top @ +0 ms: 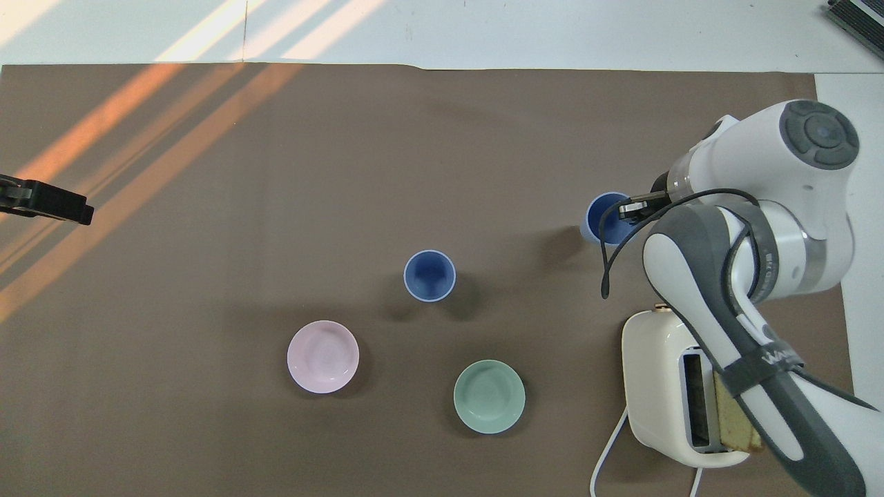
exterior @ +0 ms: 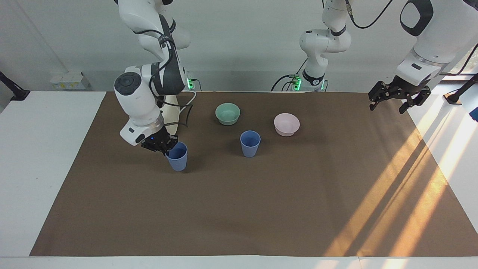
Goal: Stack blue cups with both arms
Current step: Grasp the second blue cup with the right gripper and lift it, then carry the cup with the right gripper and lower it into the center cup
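Gripping the rim of one small periwinkle-blue tapered plastic cup (exterior: 177,156), my right gripper (exterior: 161,145) has its jaws closed on the cup's wall, on the side toward the right arm's end of the tabletop (exterior: 239,209). From the facing view I cannot tell whether this cup rests on the brown mat or is just raised off it; it stands roughly upright. In the overhead view the cup's open mouth (top: 608,218) shows beside the black fingertips.

Second periwinkle-blue tapered plastic cup (exterior: 250,143) stands upright near the middle of the mat, well apart from the held one, untouched.

Mint-green round bowl (exterior: 227,113) and pale pink round bowl (exterior: 286,124) sit nearer to the robots than the second cup, apart from each other. A cream toaster (top: 673,386) with a slice of bread in its slot sits under the right arm, nearer to the robots than the held cup.

Left gripper (exterior: 397,99) hangs in the air over the mat's edge at the left arm's end, jaws spread wide, holding nothing. That arm waits.
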`<state>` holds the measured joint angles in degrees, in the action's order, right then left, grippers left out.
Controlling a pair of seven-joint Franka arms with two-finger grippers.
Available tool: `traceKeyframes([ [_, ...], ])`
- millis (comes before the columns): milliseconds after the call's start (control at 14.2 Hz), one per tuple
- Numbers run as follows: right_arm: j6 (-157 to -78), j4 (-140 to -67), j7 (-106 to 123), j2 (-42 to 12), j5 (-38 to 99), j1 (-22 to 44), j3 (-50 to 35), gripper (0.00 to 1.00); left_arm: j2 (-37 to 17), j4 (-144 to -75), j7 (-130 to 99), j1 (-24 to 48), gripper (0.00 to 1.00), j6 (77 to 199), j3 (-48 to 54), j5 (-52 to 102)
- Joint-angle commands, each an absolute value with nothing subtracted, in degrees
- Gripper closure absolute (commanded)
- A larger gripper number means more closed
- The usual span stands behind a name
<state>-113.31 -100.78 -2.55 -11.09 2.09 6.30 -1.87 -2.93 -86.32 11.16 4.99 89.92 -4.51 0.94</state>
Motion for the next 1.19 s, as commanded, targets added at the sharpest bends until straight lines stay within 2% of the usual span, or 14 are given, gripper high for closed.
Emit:
traceKeyframes([
  [0,-108.73,-94.59,-11.3,-10.72,3.08,6.68,-5.52,1.0,-1.84,-87.01,11.16,4.04,0.0,89.65,-3.78,0.09],
  [140,-106.8,-90.55,-17.37,-10.98,3.16,9.39,-6.15,1.0,-1.85,-87.01,11.69,4.04,0.0,89.74,-3.78,0.18],
  [281,-102.93,-86.94,-24.05,-11.95,1.24,15.61,-5.98,1.0,-1.85,-87.01,11.86,4.04,0.0,89.74,-3.78,0.18],
  [561,-103.36,-82.01,-36.1,-13.53,0.97,23.1,-6.24,1.0,-1.85,-87.01,11.95,4.04,0.0,89.65,-3.78,0.26],
  [702,-103.8,-82.35,-39.63,-14.76,1.05,26.35,-6.24,1.0,-1.85,-87.1,11.95,4.04,0.0,89.65,-3.78,0.26],
  [1123,-106.08,-90.25,-39.38,-12.22,1.67,26.19,-6.15,1.0,-1.76,-87.28,12.04,3.96,0.0,89.74,-3.78,0.26],
])
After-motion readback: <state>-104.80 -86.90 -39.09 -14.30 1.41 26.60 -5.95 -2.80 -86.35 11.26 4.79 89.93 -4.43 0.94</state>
